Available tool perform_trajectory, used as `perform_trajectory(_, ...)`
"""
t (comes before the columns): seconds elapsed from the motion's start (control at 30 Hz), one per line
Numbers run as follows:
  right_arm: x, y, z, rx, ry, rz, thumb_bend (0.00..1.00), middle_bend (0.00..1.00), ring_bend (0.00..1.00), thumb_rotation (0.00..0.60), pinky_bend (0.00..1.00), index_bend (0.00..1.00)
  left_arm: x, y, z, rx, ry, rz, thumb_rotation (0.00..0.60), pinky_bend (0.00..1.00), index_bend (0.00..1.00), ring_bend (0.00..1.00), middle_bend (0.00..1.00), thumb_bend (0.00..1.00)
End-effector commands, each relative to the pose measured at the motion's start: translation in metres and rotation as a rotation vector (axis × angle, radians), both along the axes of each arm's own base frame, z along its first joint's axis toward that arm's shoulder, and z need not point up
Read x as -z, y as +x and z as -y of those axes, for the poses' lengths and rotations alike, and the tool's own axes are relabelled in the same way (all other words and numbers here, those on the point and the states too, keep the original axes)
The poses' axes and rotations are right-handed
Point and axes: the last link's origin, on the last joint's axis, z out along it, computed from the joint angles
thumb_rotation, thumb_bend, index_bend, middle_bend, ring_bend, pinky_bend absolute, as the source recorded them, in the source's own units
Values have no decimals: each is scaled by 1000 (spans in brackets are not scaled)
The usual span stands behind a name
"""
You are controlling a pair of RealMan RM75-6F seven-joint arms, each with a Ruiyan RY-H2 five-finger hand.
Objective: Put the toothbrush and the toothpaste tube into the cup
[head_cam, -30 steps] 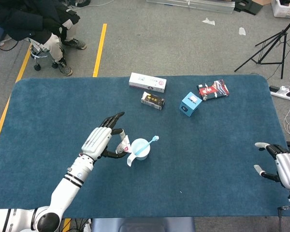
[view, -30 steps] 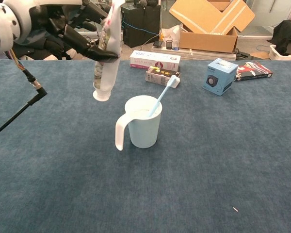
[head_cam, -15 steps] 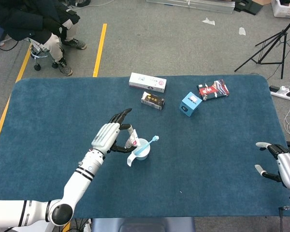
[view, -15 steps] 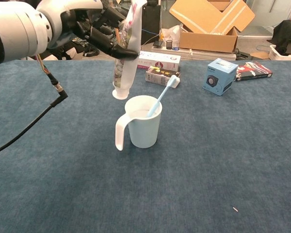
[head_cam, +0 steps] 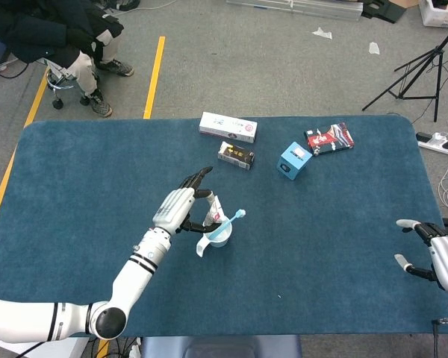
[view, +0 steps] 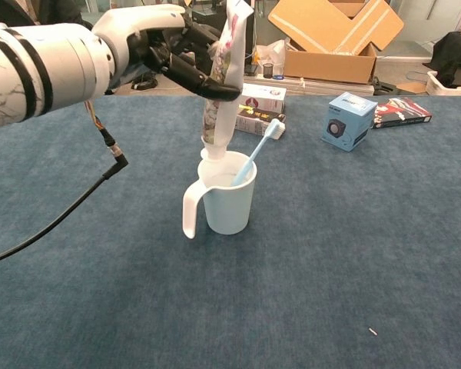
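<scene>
The left hand [view: 186, 54] pinched the toothpaste tube [view: 222, 81] upright, cap down, its cap at the rim of the white cup [view: 229, 201] near mid-table. The tube was white with a printed pattern. The blue toothbrush [view: 259, 149] already leaned in the cup, head up to the right. Open blue cloth lay around the cup. Only the head view showed the right hand [head_cam: 440, 257], fingers spread and empty, at the table's right edge.
</scene>
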Motion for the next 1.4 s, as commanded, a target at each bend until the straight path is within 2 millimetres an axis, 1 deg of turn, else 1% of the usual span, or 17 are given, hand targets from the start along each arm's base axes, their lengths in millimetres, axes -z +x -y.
perform_trajectory(0.03, 1, 0, 0, -1, 3, -1, 157, 415, 336, 600, 473, 333, 4, 1, -2, -5, -7, 5, 600, 0, 600, 0, 18, 402)
perform_trajectory(0.7, -2, 0, -1, -2, -1, 10, 157, 415, 336, 600, 473, 333, 29, -9, -10, -45, -56, 20, 600, 0, 600, 0, 18, 402)
perform_trajectory(1.4, -1, 0, -1, -2, 2, 8, 157, 415, 336, 600, 473, 333, 58, -39, -11, -108, -132, 52, 600, 0, 600, 0, 19, 402)
